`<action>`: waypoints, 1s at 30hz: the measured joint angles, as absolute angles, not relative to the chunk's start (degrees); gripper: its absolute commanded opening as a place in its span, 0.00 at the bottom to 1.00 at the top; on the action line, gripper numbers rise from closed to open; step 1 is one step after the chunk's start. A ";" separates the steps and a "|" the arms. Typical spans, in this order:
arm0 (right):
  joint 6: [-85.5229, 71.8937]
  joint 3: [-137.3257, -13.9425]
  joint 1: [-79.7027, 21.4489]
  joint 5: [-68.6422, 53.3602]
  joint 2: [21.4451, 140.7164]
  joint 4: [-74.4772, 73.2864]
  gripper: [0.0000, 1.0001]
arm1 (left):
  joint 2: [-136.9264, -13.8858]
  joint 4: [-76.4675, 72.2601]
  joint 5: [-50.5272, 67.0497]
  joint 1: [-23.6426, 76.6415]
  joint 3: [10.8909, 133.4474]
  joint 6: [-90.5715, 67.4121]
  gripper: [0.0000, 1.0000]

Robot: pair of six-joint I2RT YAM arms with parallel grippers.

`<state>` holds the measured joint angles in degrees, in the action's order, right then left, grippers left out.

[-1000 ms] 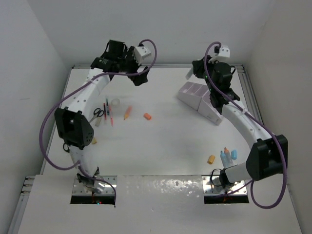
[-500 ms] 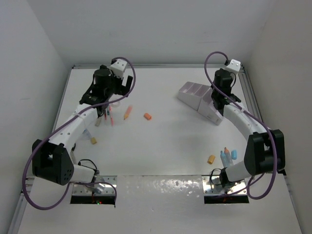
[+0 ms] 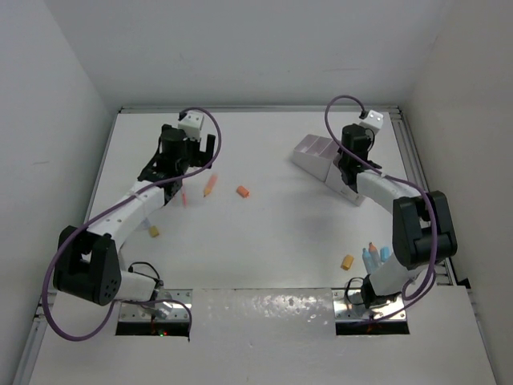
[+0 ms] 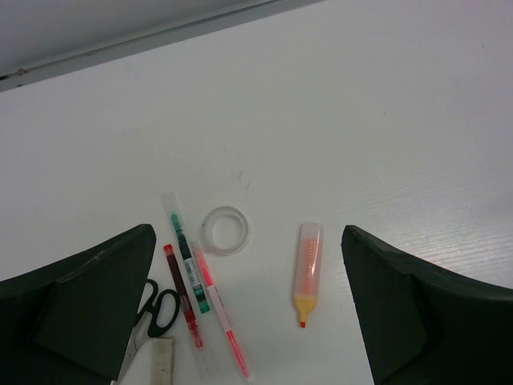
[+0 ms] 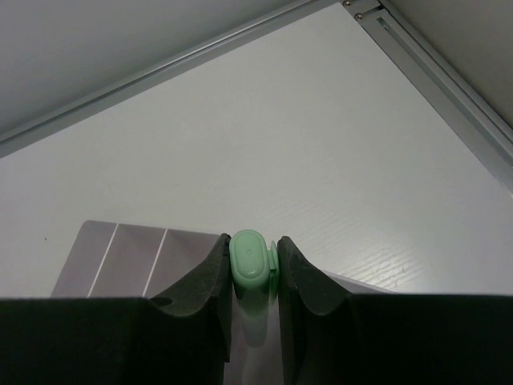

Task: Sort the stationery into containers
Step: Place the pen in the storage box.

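Green-capped marker [image 5: 249,255]: pinched between the jaws of the right gripper [image 5: 252,269], just above the white organiser [image 5: 128,249] at far right.
Left gripper [image 4: 247,241]: jaws spread wide, hovering over the far-left cluster and touching nothing.
Cluster: tape ring [image 4: 224,230], with an orange highlighter [image 4: 307,273] to its right; green pen [image 4: 186,261], red pen [image 4: 183,295] and scissors [image 4: 156,309] lie to its left.
Near right: blue highlighters [image 3: 375,255] beside an orange eraser [image 3: 347,261].
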<state>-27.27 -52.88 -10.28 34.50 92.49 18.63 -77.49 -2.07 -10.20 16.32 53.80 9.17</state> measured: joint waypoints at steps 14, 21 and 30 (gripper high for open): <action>-30.28 -52.88 -11.14 35.92 95.68 20.51 0.42 | -77.49 -2.98 -10.33 16.03 52.75 7.66 1.00; -29.80 -52.88 -11.14 34.22 95.09 19.11 0.64 | -77.52 -3.44 -10.15 16.03 52.75 7.49 1.00; -23.40 -55.79 -11.14 23.92 86.70 13.52 0.63 | -78.94 -0.51 -3.25 15.55 53.82 7.92 0.58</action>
<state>-23.40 -55.79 -11.14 23.92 86.70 13.52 -78.94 -0.51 -3.25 15.55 53.82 7.92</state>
